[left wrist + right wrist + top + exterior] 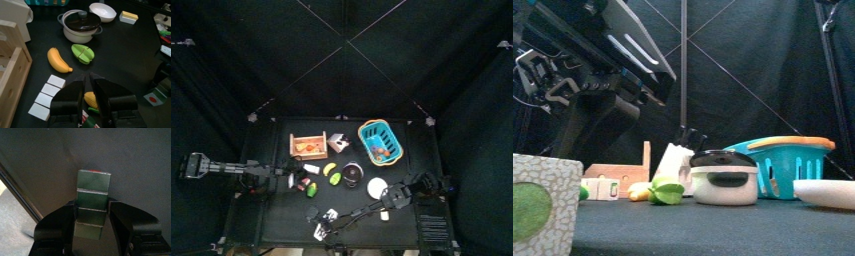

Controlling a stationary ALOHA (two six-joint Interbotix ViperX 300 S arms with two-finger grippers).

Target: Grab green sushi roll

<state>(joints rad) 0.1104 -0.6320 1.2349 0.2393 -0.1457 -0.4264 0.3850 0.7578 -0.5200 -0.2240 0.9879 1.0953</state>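
Between the right end effector's (90, 223) spread jaws — green sushi roll (91, 203), pinched.

The right arm reaches low toward the front of the desk, and its claw (90, 213) points down with the two jaws apart. The left arm sits at the left side, its claw (90, 95) almost closed.
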